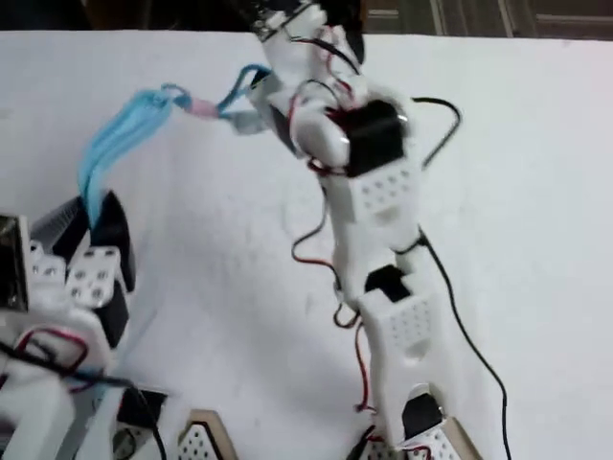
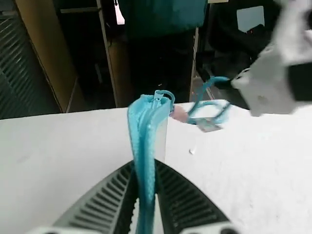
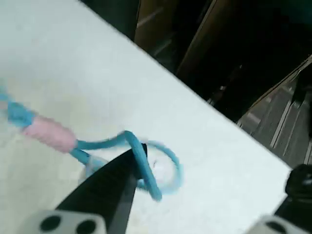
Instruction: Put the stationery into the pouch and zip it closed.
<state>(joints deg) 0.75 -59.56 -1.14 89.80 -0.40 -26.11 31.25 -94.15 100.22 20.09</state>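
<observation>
Pouch (image 1: pixel 120 144), blue, zip edge uppermost: held up over the table (image 1: pixel 211 287), one end clamped narrow between the jaws of my left end effector (image 2: pixel 145 168). Long axis: runs from that end effector toward the right arm, slider at the far end. Pull cord (image 3: pixel 161 170), blue with pink bead (image 3: pixel 48 134): carries the same line on from the slider to my right end effector (image 3: pixel 134 155), which is open, one finger through its loop. Right arm is nearer the slider; left only anchors. Judgement: any further pull must run straight along the zip line, away from the left end effector. Contents: I cannot tell.
</observation>
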